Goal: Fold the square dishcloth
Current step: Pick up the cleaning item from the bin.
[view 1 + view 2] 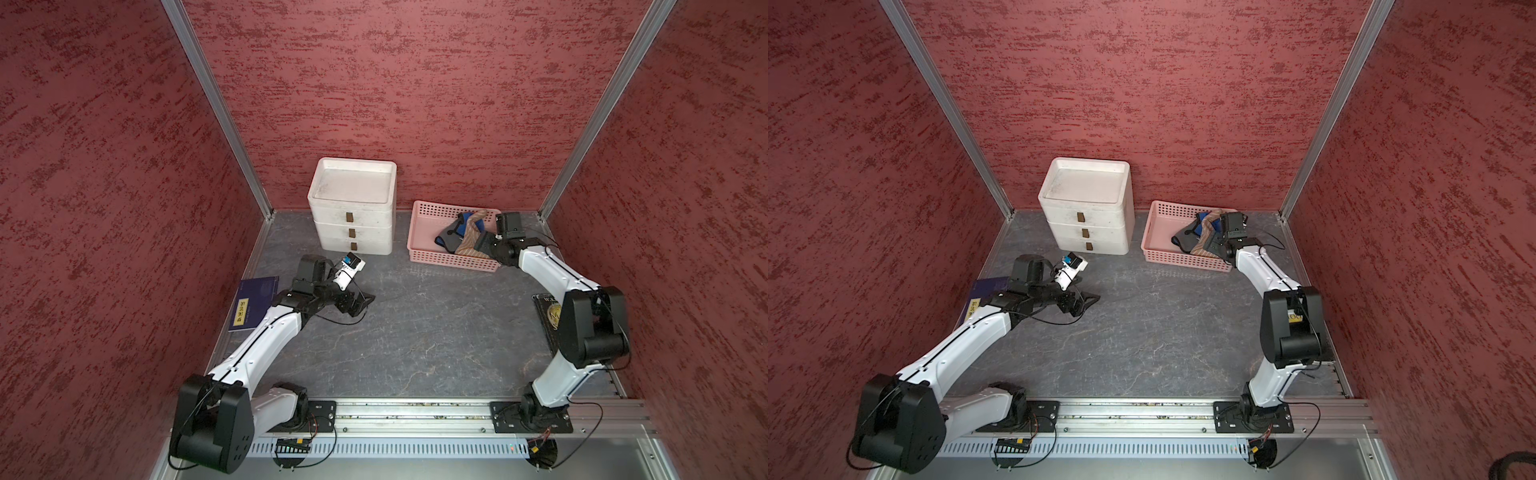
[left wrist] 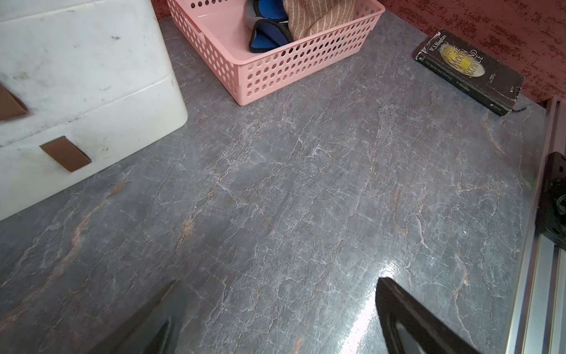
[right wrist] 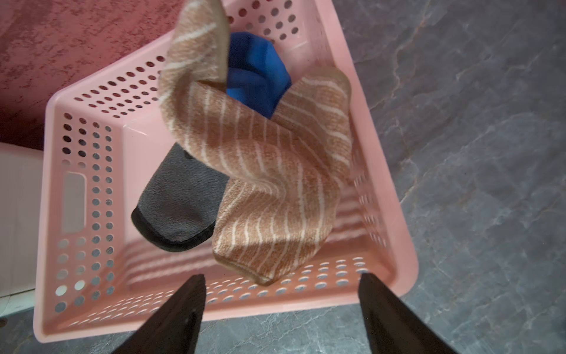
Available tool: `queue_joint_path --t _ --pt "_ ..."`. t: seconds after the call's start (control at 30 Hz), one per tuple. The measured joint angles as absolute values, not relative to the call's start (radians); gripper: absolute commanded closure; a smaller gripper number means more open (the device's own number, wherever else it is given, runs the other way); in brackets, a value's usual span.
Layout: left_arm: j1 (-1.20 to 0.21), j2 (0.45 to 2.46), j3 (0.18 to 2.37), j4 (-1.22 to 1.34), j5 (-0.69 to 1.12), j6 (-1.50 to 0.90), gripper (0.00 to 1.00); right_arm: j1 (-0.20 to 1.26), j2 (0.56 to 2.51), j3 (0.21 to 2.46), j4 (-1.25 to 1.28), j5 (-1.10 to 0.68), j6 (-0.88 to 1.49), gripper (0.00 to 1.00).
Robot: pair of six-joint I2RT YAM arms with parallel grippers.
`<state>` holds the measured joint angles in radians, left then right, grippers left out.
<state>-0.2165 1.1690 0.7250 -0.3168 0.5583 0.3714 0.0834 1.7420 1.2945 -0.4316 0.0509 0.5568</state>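
In a top view the right arm stretches long toward the back corner. Its right pincer is tipped down over the near rim of the pink basket. The striped tan dishcloth lies crumpled inside the basket, directly ahead of the fingertips, draped over a grey-and-blue cloth. The left arm is bent at the elbow. Its left pincer sits low over the grey tabletop, well apart from the striped tan dishcloth.

From the left wrist, the left pincer stands wide with nothing between its jaws. The striped tan dishcloth sits far ahead of it, in the pink basket.

From the right wrist, the right pincer is spread wide and empty. The nearest corner of the striped tan dishcloth hangs just ahead of the gap, with no cloth between the fingers. The grey-and-blue cloth lies beyond it.
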Motion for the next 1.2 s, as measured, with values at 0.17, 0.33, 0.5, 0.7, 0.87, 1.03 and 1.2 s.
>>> queue_joint_path --t 0.17,0.33,0.5,0.7,0.87,1.03,1.2 --pt "-0.214 1.186 0.700 -0.271 0.556 0.372 0.00 0.043 1.794 1.320 -0.462 0.004 0.600 0.21" --pt "-0.213 1.185 0.694 -0.240 0.556 0.374 0.00 0.043 1.821 1.364 -0.479 -0.008 0.607 0.21" --pt "-0.213 1.185 0.670 -0.223 0.556 0.379 0.00 0.042 1.876 1.427 -0.488 -0.017 0.610 0.22" --pt "-0.213 1.184 0.657 -0.220 0.556 0.391 0.00 0.042 1.952 1.493 -0.501 -0.022 0.613 0.27" --pt "-0.213 1.175 0.655 -0.219 0.556 0.399 0.00 0.040 1.975 1.499 -0.503 -0.025 0.610 0.63" --pt "-0.213 1.168 0.654 -0.219 0.551 0.400 0.00 0.039 1.954 1.496 -0.482 -0.049 0.586 0.91" --pt "-0.213 1.153 0.654 -0.220 0.544 0.400 0.00 0.053 1.879 1.492 -0.476 -0.060 0.554 1.00"
